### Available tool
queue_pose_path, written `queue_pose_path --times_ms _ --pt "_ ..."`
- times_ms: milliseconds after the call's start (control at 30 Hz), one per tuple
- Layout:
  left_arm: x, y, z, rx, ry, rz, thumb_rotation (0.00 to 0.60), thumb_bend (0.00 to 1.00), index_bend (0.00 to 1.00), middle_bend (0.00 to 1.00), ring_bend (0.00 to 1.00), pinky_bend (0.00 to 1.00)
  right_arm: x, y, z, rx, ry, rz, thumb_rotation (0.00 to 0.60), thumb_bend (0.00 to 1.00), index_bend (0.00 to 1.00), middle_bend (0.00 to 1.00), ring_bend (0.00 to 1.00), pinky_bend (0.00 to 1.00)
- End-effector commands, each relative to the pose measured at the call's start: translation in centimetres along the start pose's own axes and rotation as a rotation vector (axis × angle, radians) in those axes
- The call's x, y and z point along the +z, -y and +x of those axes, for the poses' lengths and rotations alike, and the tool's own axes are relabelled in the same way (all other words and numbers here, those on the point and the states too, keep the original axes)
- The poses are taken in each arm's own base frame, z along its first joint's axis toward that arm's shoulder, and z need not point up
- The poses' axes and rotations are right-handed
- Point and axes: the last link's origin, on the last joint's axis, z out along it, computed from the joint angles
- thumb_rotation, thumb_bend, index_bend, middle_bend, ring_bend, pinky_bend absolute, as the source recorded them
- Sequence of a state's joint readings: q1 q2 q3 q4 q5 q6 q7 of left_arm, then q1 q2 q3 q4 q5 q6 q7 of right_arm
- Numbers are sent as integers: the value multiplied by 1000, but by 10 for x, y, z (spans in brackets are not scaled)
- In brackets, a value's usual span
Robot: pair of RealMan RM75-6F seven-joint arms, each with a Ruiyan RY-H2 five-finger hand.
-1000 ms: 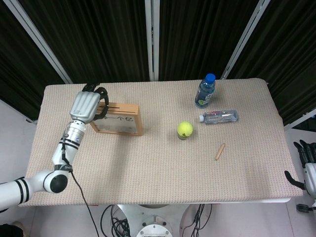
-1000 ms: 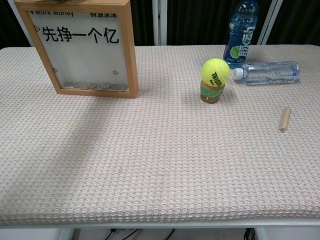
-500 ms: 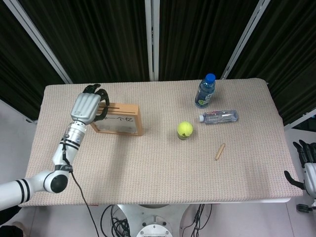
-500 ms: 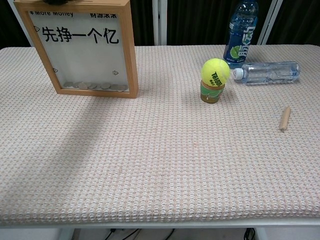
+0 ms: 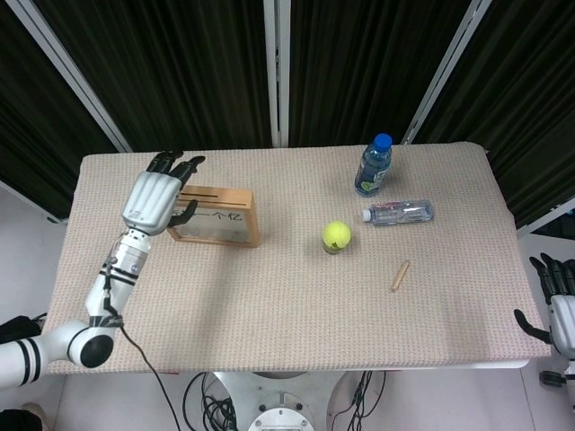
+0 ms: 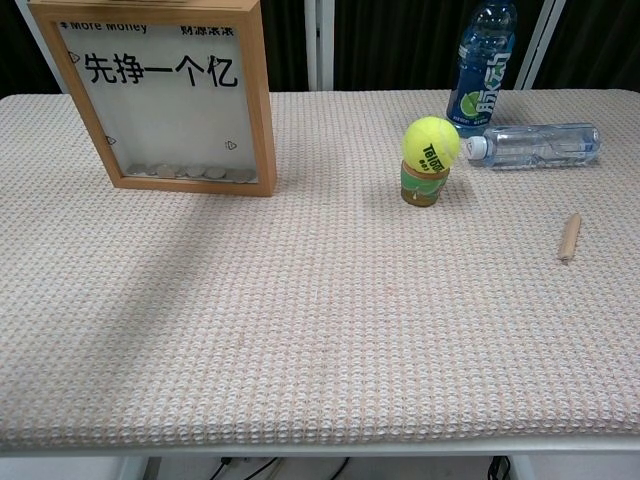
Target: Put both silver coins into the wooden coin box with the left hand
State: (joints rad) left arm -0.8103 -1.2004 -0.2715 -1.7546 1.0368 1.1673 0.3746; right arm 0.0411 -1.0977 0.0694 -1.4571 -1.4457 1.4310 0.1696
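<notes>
**Left hand released over coin box; coins inside**

Left hand point(image 5: 154, 196) sits above the left end of the wooden coin box point(image 5: 216, 216), fingers point(image 5: 184, 165) spread apart and pointing toward the far edge of the surface point(image 5: 269, 296), grasping nothing. The box stands upright near the far-left part of the surface, slot on top, clear front panel with printed characters. Chest view: a row of silver coins point(image 6: 190, 172) lies along the bottom of the box behind the panel; exact count cannot be told.

Right hand point(image 5: 555, 301) hangs off the near-right corner of the surface, fingers apart, nothing in it.

Other items: tennis ball point(image 5: 336, 235) on a small stand near the middle; blue-capped bottle point(image 5: 373, 165) upright toward the far edge; clear bottle point(image 5: 399, 212) lying on its side just beside it; wooden stick point(image 5: 400, 276) toward the near right.
</notes>
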Motion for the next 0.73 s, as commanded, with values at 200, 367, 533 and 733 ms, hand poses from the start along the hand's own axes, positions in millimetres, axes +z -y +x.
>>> queue_pose_path --times_ms 200,367,533,733 --pt "-150 55 0 149 -126 25 600 266 237 254 105 187 -3 -1 -1 -3 -14 22 600 231 0 0 0 0" --pt "-222 94 -32 258 -28 109 600 195 203 124 20 93 -5 3 -6 -27 -52 63 600 217 0 0 0 0" --pt "-254 108 -56 206 57 198 600 159 151 64 0 51 -7 5 -9 -27 -71 60 600 216 0 0 0 0" --pt "-265 118 -66 190 72 223 600 158 139 46 0 45 -9 10 -11 -38 -63 63 600 216 0 0 0 0"
